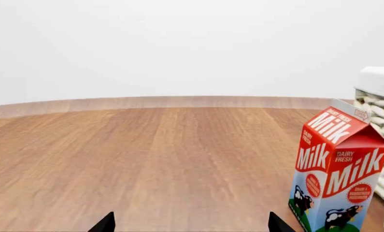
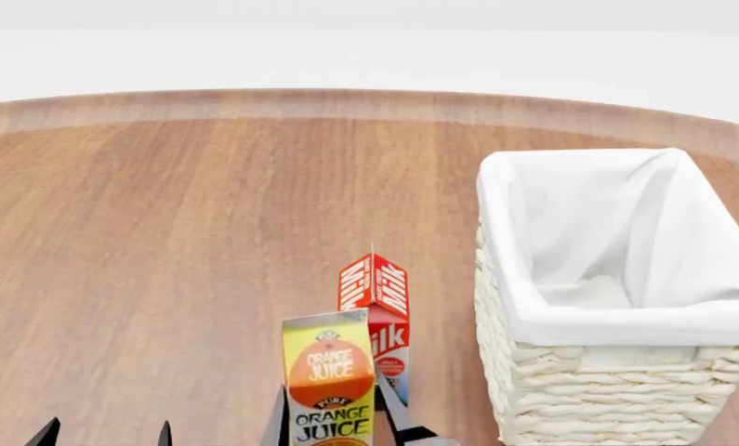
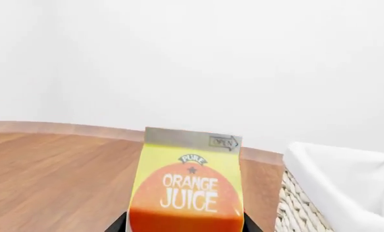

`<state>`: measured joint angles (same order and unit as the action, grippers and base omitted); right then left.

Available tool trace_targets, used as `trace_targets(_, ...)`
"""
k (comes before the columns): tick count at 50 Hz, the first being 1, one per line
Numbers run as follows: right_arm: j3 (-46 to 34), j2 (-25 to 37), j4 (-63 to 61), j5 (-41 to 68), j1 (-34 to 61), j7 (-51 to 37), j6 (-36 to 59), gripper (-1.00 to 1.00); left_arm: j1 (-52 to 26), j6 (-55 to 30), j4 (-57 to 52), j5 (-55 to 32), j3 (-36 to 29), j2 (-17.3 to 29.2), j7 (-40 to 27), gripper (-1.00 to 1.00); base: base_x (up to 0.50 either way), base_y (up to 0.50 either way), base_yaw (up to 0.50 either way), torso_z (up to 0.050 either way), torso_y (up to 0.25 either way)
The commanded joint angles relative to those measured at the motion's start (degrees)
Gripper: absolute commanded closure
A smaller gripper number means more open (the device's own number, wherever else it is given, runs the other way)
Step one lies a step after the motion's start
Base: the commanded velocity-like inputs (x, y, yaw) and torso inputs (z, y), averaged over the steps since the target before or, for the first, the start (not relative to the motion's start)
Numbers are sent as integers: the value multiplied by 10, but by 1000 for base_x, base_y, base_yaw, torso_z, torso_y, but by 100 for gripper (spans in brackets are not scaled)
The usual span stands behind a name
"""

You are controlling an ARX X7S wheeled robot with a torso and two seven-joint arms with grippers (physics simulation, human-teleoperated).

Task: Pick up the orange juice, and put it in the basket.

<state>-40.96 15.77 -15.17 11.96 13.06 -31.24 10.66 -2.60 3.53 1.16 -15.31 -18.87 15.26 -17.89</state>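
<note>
The orange juice, a yellow-orange gable-top carton, stands upright at the near middle of the head view. My right gripper is shut on it, with a dark finger on each side. In the right wrist view the carton fills the space between the right gripper's fingers. The cream wicker basket with a white cloth lining stands just right of the carton; it also shows in the right wrist view. My left gripper is open and empty at the near left, its tips wide apart in the left wrist view.
A red-and-white Milk carton stands upright just behind the orange juice, left of the basket; it also shows in the left wrist view, with the basket's corner beyond it. The wooden table stretches far and left.
</note>
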Motion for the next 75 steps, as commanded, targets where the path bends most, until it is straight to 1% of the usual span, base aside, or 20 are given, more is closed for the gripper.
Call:
trace_targets(1, 13, 10, -65, -21, 19, -8, 49, 100, -1, 1, 0, -2, -2, 2, -2, -100, 0, 0, 0, 0, 0)
trace_targets(13, 31, 19, -118, -12, 43, -17, 99, 100, -1, 1, 0, -3, -4, 3, -4, -100, 0, 0, 0, 0, 0)
trace_targets(32, 63, 33, -168, 3, 81, -28, 162, 100, -2, 3, 1, -5, -7, 5, -6, -100, 0, 0, 0, 0, 1)
trace_targets(42, 71, 36, -178, 4, 110, -30, 191, 100, -2, 3, 1, -7, -9, 6, -8, -100, 0, 0, 0, 0, 0)
trace_targets(48, 89, 38, -187, 16, 130, -30, 214, 100, -3, 4, 1, -7, -10, 7, -9, -100, 0, 0, 0, 0, 2)
trace_targets(75, 123, 40, -199, 35, 203, -30, 276, 100, -4, 5, 2, -10, -14, 10, -12, -100, 0, 0, 0, 1, 0)
